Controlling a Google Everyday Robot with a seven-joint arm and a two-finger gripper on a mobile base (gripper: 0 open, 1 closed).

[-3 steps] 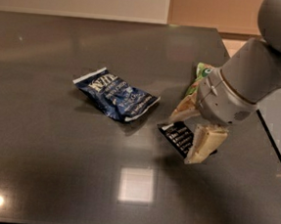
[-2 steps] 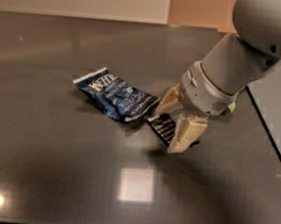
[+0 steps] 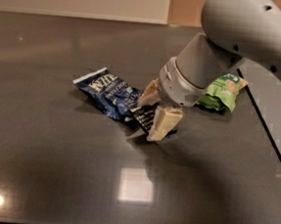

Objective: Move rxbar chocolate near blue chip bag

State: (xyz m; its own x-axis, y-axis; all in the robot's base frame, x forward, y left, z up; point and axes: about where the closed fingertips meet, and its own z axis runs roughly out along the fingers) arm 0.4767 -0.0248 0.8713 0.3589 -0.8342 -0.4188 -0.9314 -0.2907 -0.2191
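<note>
The gripper (image 3: 148,118) sits at the arm's lower end, near the middle of the view. Its 2 fingers (image 3: 163,126) are cream-coloured, thick and blocky. Directly above them is a pale grey round collar (image 3: 179,90) with small dark marks. Up and right from it, the arm (image 3: 246,25) is smooth, light grey and rounded, with a few small dark dots

cream hand (image 3: 148,122) on black rxbar chocolate (image 3: 141,116), navy blue chip bag (image 3: 110,91)
</note>
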